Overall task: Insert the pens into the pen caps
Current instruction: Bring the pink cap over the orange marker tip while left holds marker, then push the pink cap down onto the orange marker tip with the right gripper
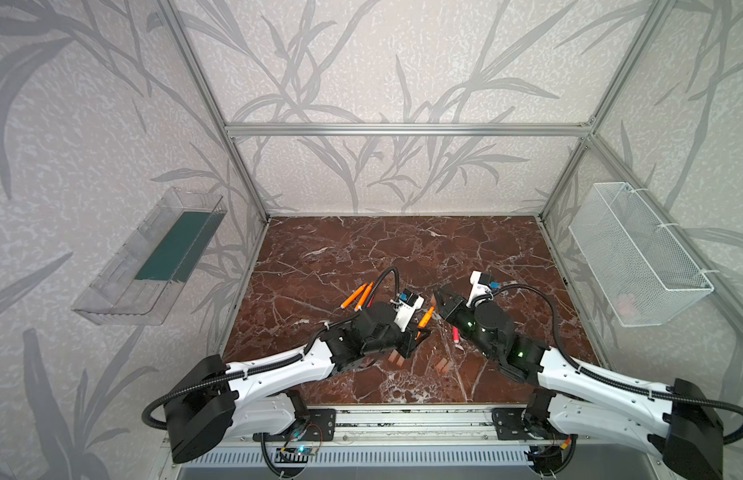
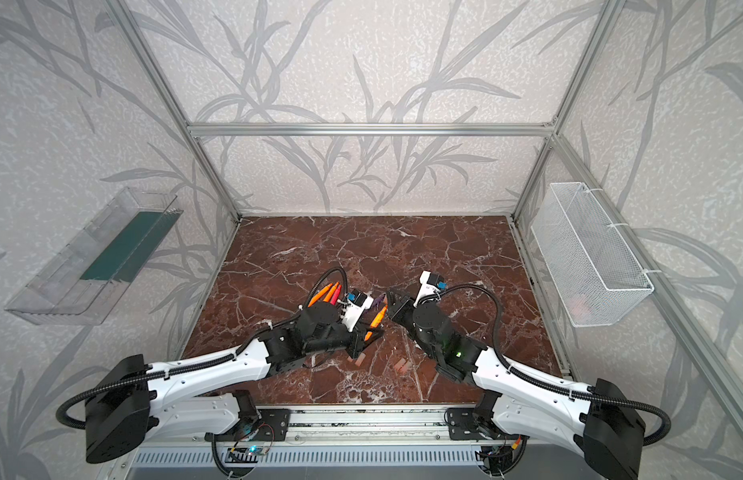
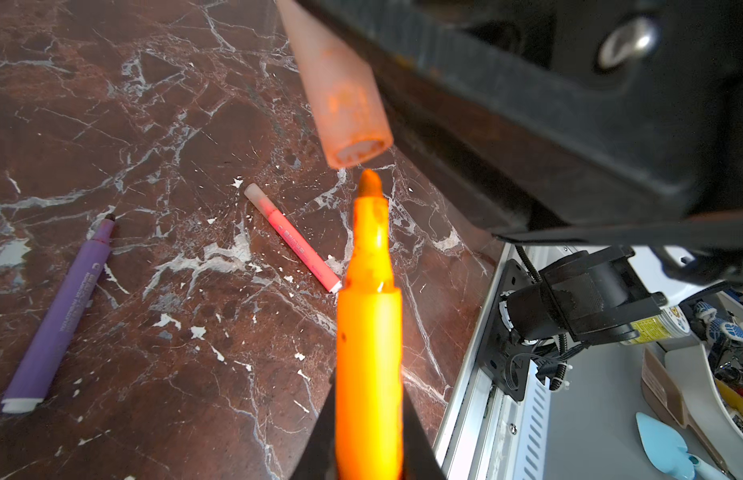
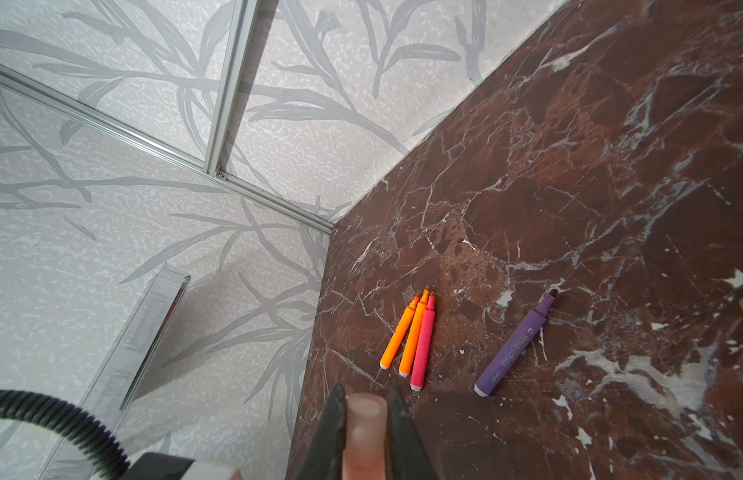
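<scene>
The orange pen [image 3: 367, 353], pinkish-tan cap [image 3: 345, 95] and purple pen [image 3: 58, 316] contrast with the red-brown, white-veined tabletop [image 3: 154, 124].

Both top views look steeply down from high above the near edge of the surface [image 1: 361, 257], facing its far edge. They share nearly the whole scene.

The left wrist camera sits close behind my left fingers [image 3: 320, 457] and faces the near right corner. The orange pen [image 3: 367, 353] fills its foreground.

The right wrist camera sits close behind my right fingers [image 4: 326, 436] and faces the far left corner.

Both wrist views share the purple pen [image 3: 58, 320] and the pen cap [image 3: 345, 95].
</scene>
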Controlling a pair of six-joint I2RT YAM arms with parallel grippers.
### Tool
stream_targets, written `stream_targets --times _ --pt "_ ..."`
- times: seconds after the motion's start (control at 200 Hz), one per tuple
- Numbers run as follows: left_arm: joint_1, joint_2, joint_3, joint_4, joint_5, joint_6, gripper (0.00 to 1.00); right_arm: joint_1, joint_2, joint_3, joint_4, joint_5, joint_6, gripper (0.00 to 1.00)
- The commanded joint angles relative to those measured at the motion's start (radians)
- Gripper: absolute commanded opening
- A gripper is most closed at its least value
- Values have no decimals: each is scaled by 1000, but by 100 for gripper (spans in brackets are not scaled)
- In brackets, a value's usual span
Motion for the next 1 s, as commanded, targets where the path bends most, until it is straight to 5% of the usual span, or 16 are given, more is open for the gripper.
stream_targets --times 0.0,0.995 --pt "-3 -28 19 3 -19 20 0 3 -4 -14 31 -1 15 0" --pt "-3 -24 25 -7 -28 24 0 11 -67 -20 38 22 5 0"
